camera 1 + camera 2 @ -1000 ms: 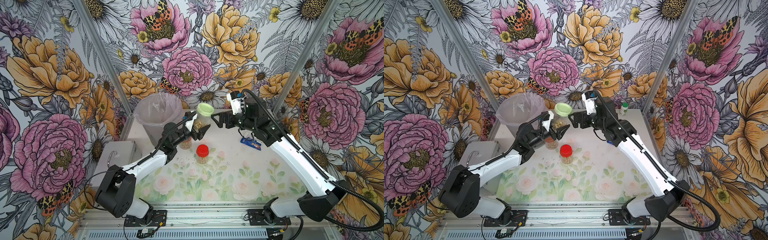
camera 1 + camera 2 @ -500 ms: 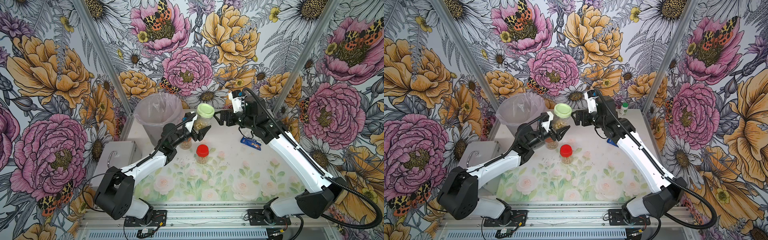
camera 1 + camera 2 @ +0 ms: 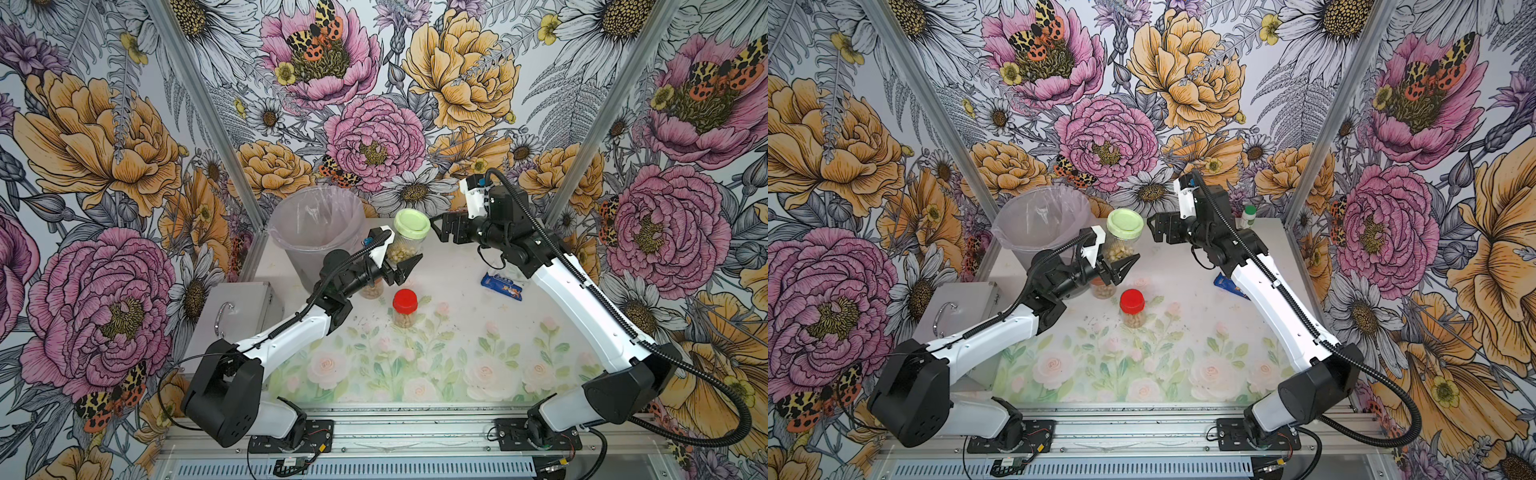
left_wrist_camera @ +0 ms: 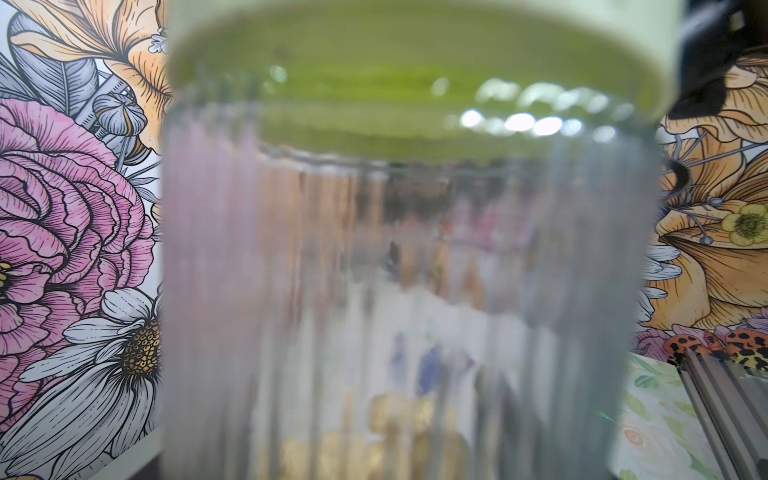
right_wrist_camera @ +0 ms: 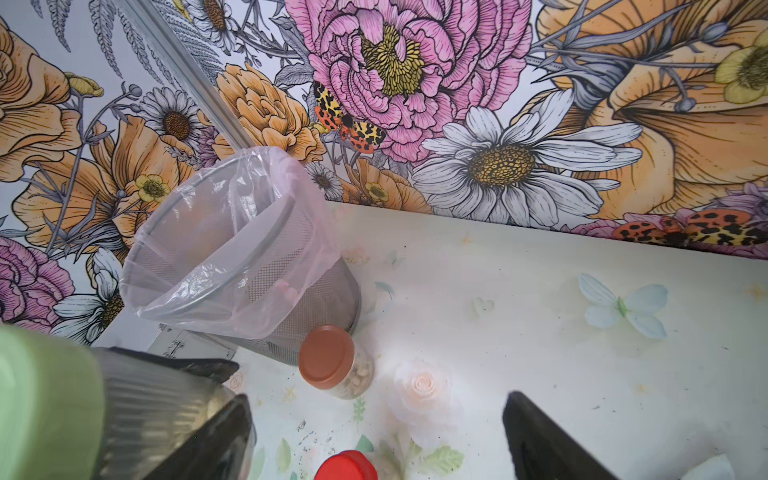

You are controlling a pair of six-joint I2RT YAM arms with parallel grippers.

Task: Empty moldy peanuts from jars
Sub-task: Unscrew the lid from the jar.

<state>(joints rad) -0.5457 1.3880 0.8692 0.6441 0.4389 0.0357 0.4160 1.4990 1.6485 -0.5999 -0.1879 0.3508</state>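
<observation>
Clamps green-lid jar (image 3: 409,235) in left gripper (image 3: 396,259), aloft | holds right gripper (image 3: 437,229) agape, empty, at jar's 3 o'clock

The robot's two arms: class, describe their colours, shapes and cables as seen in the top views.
Both arms: white tapered shells, bulky black joints. Black ribbed cable runs along the left arm and right arm. The left pincer and right pincer are black with wedge-shaped tips, with a white block at each wrist.
</observation>
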